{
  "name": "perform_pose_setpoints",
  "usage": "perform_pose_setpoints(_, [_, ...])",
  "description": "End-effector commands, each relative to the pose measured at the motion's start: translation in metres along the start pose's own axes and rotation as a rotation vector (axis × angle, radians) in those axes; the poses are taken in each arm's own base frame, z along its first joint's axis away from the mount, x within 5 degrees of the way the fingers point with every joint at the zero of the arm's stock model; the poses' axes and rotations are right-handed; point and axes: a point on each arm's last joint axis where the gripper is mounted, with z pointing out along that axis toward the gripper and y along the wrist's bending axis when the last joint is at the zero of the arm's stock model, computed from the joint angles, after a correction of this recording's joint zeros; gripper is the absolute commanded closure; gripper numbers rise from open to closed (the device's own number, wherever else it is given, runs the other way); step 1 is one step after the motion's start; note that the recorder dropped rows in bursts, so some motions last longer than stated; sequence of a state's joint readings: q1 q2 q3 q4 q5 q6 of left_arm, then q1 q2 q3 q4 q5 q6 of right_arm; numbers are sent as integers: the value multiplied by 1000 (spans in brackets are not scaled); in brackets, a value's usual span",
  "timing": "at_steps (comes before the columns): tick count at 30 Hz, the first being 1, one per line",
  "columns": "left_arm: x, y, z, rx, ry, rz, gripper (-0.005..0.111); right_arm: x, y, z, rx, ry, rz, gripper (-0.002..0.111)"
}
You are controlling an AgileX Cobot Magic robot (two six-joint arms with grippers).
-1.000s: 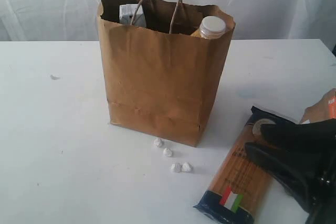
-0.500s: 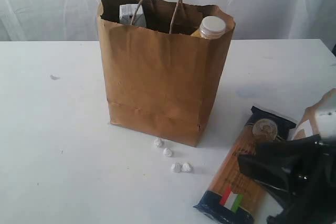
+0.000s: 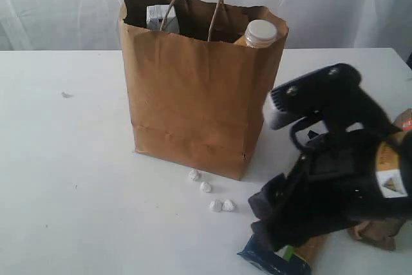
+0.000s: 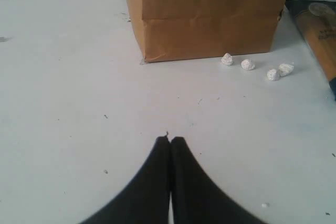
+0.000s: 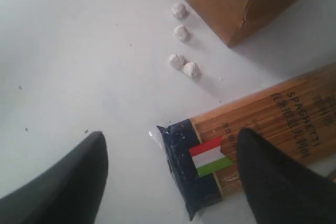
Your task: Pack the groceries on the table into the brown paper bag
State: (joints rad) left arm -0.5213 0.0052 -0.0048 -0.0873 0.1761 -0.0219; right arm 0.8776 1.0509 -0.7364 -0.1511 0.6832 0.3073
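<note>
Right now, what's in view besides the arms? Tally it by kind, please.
Tall brown paper bag: 1
Groceries showing inside it: 2 (small white-blue carton, white-capped yellow bottle)
Groceries on the white tabletop: 2 (dark-blue spaghetti pack, brown pouch)
Tiny white pebble-like bits: 4
Total: 9

You've got a wide white table (image 3: 64, 178) filling most of the exterior view, w/ a white curtain (image 3: 335, 4) hanging just behind its far edge. Curtain drops in soft vertical folds, bright & evenly lit. Tabletop's matte and a bit marked: a small grey smudge (image 3: 66, 94) on the left of the exterior view, and tiny dark specks (image 4: 105, 171) scattered over it in the left wrist view. Light's diffuse, shadows on the table soft-edged. There's a dark sliver (image 3: 409, 61) at the far right edge, beyond the table corner; can't tell what it is.
</note>
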Motion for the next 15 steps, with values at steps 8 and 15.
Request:
perform_pose_setpoints(8, [1,0,0,2,-2,-7,107,-11,10,84,28,213,-172,54])
perform_pose_setpoints(15, [1,0,0,2,-2,-7,107,-9,0,121,49,230,-159,66])
